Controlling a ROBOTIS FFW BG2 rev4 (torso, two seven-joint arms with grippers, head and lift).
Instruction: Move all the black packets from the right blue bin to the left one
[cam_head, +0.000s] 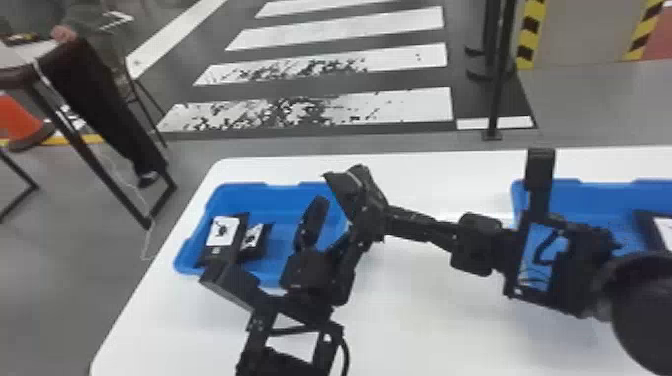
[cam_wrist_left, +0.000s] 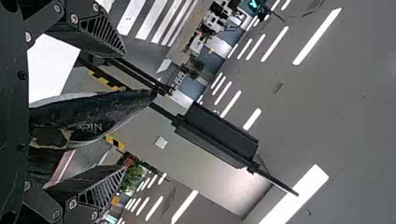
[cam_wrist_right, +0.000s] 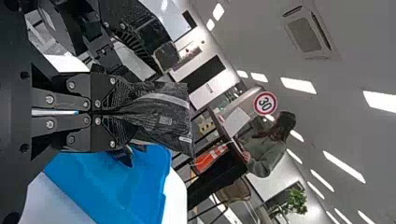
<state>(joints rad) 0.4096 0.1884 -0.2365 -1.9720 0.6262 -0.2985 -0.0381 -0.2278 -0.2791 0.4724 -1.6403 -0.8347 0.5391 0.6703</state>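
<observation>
You can read one number clearly: 30, on the round, red-rimmed sign (cam_wrist_right: 265, 103) in the right wrist view. In the left wrist view you have pale lettering (cam_wrist_left: 89, 127) on the black packet (cam_wrist_left: 116, 109), too unclear to give as a full word, and a small green sign (cam_wrist_left: 253, 5) you can't make out. In the head view, your left blue bin (cam_head: 245, 191) holds two packets (cam_head: 216, 255), each with a white label bearing dark marks you can't read. The packet (cam_head: 645, 222) in your right blue bin (cam_head: 585, 191) shows part of a white label. In the right wrist view, your crinkled packet (cam_wrist_right: 156, 105) carries a small pale label (cam_wrist_right: 185, 139), too small to read.
</observation>
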